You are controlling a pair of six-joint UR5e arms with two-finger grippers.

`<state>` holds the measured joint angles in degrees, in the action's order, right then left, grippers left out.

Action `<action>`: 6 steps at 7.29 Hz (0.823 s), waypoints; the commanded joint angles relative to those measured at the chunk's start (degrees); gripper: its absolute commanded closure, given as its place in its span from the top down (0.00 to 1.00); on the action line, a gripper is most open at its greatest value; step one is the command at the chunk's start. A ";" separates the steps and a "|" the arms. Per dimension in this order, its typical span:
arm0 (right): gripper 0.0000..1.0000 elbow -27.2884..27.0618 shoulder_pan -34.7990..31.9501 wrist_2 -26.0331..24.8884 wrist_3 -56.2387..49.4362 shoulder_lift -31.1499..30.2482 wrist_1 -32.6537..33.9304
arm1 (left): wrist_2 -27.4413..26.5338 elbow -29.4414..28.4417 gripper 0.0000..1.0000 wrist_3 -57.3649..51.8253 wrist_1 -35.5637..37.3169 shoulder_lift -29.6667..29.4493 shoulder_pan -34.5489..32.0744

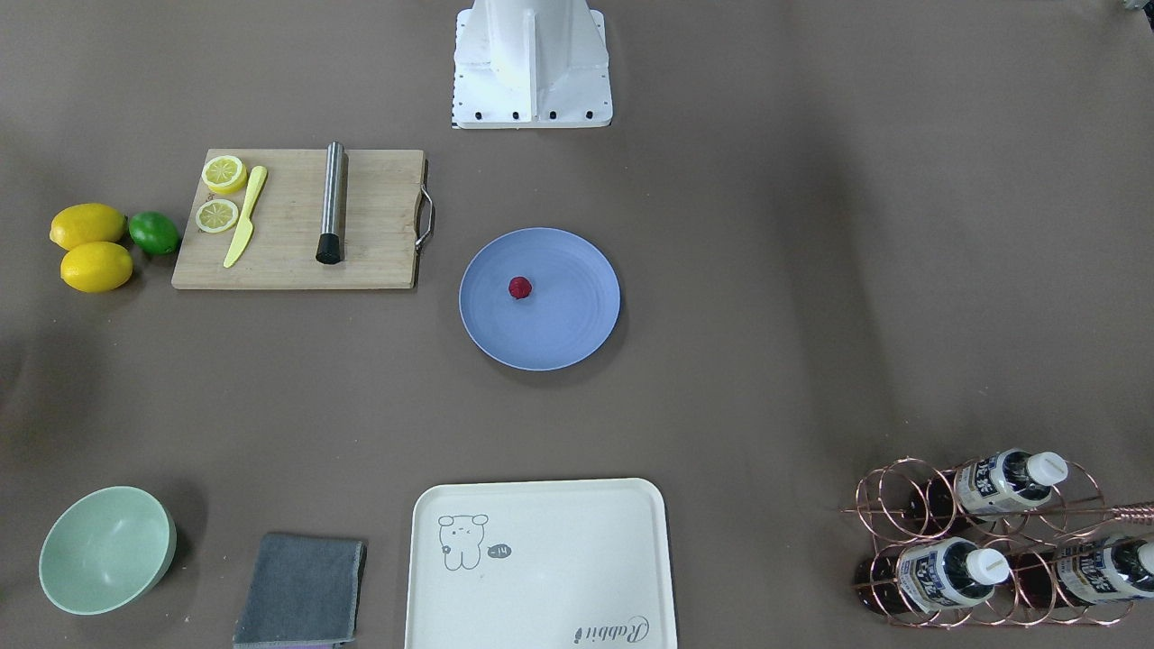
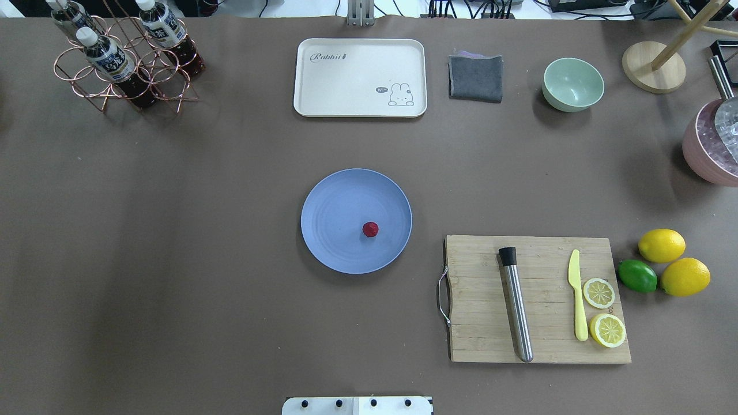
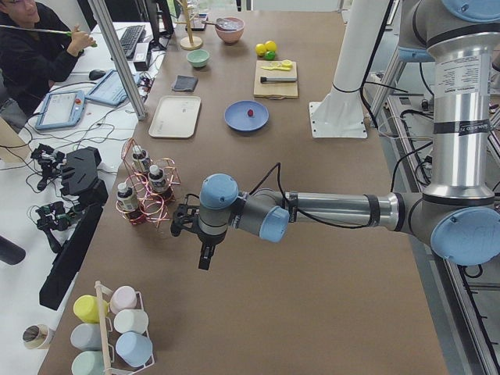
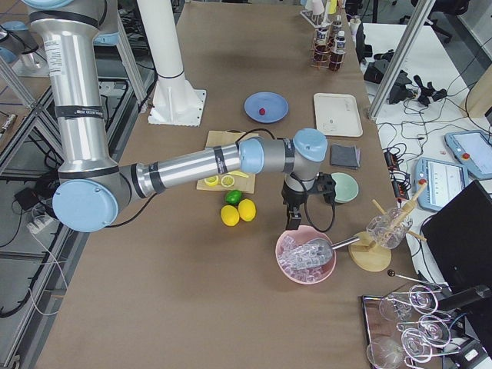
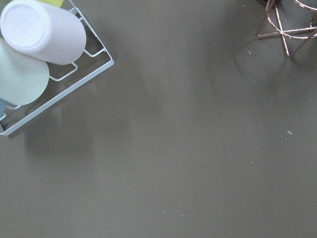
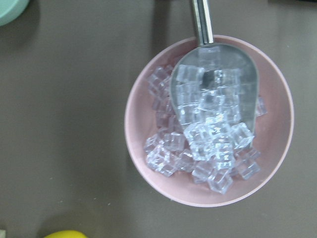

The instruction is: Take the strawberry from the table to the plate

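Observation:
The small dark red strawberry [image 1: 520, 287] [image 2: 370, 229] lies on the round blue plate [image 1: 563, 338] [image 2: 337, 245] in the middle of the brown table [image 2: 173, 230]. No gripper is near it. In the exterior left view my left gripper [image 3: 205, 258] hangs over bare table beside the copper bottle rack [image 3: 144, 191], far from the plate [image 3: 237, 122]. In the exterior right view my right gripper [image 4: 293, 223] hovers above the pink bowl of ice [image 4: 306, 257]. I cannot tell whether either gripper is open or shut. Neither wrist view shows any fingers.
A wooden cutting board [image 2: 478, 323] holds a steel muddler [image 2: 516, 305], a yellow knife and lemon halves. Two lemons and a lime [image 2: 637, 275] lie beside it. A cream tray [image 2: 323, 80], grey cloth [image 2: 475, 78] and mint bowl [image 2: 572, 84] line the far edge. A person sits at the desk [image 3: 31, 47].

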<state>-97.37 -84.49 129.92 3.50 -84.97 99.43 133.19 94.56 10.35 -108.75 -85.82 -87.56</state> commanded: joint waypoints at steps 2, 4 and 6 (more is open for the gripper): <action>1.00 7.37 -3.58 0.33 -0.60 -0.72 -8.55 | 1.81 -0.16 0.99 -2.00 4.50 -1.09 -1.65; 1.00 6.93 -4.54 1.64 -0.60 -1.25 -8.56 | 1.90 -0.25 0.99 -2.00 4.51 -1.28 -1.65; 1.00 7.02 -4.55 1.74 -0.42 -0.72 -8.47 | 1.99 -0.34 0.99 -2.00 4.51 -1.71 -1.65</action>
<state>-90.41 -88.96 131.53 2.97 -85.90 90.96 135.14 94.29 8.36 -104.30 -87.24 -89.20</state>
